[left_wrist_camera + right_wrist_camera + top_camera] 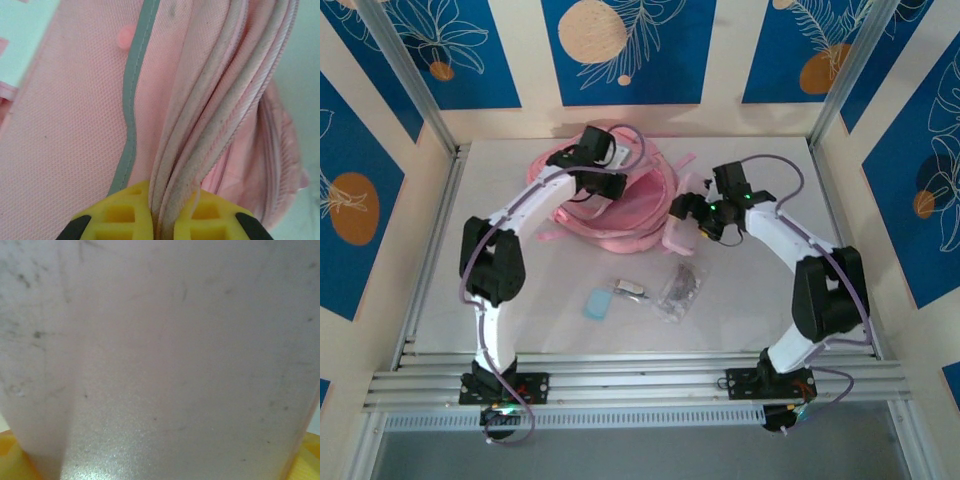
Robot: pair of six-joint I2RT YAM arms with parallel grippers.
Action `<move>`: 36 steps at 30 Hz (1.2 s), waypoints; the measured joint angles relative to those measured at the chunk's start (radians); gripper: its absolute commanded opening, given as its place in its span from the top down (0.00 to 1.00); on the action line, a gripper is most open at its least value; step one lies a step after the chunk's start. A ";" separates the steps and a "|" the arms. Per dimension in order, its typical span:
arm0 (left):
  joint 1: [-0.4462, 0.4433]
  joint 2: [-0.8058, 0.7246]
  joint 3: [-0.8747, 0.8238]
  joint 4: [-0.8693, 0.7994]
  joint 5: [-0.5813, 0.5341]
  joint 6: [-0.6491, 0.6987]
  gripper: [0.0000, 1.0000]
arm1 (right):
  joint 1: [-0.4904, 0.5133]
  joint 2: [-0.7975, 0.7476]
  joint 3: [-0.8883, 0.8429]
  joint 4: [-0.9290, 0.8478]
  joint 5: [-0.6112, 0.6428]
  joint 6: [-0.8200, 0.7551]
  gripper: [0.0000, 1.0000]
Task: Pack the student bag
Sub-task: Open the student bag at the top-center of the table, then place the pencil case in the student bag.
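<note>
The student bag (632,218), a large soft pink backpack, lies at the back middle of the table. My left gripper (601,184) is over its left top, shut on the bag's rim. In the left wrist view the yellow fingers (122,212) pinch the piped, greyish-pink edge folds (200,145) of the student bag (70,130) beside a blue-grey trim line (131,120). My right gripper (684,213) is at the bag's right side, closed on a flat pale-pink pencil case (676,238). In the right wrist view the pencil case (165,365) spans from one yellow finger (9,455) to the other.
On the table in front of the bag lie a small light-blue flat piece (598,303), a small white-and-dark item (632,289) and a clear plastic packet (680,288). Aluminium rails (640,380) run along the near edge, and walls close in both sides.
</note>
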 measured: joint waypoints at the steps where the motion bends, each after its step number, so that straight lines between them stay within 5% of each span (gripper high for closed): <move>1: 0.006 -0.011 0.001 0.000 0.018 -0.013 1.00 | 0.016 0.033 0.037 0.014 -0.008 0.016 0.33; 12: 0.055 -0.032 0.001 0.019 0.130 -0.161 1.00 | 0.089 0.386 0.335 0.206 -0.084 0.279 0.36; 14: 0.060 -0.036 0.001 0.030 0.137 -0.183 1.00 | 0.095 0.457 0.393 0.224 -0.081 0.318 0.27; 17: 0.066 -0.040 0.001 0.043 0.140 -0.207 1.00 | 0.113 0.551 0.511 0.211 -0.086 0.350 0.01; 25: 0.079 -0.066 0.001 0.053 0.144 -0.228 1.00 | 0.145 0.531 0.505 0.215 -0.056 0.312 0.01; 27: 0.079 -0.066 0.001 0.053 0.148 -0.229 1.00 | 0.155 0.496 0.463 0.219 -0.044 0.293 0.09; 31: 0.079 -0.066 0.001 0.053 0.164 -0.233 1.00 | 0.165 0.473 0.398 0.275 -0.050 0.289 0.47; 36: 0.082 -0.069 0.000 0.053 0.185 -0.236 1.00 | 0.187 0.562 0.449 0.307 -0.071 0.297 0.61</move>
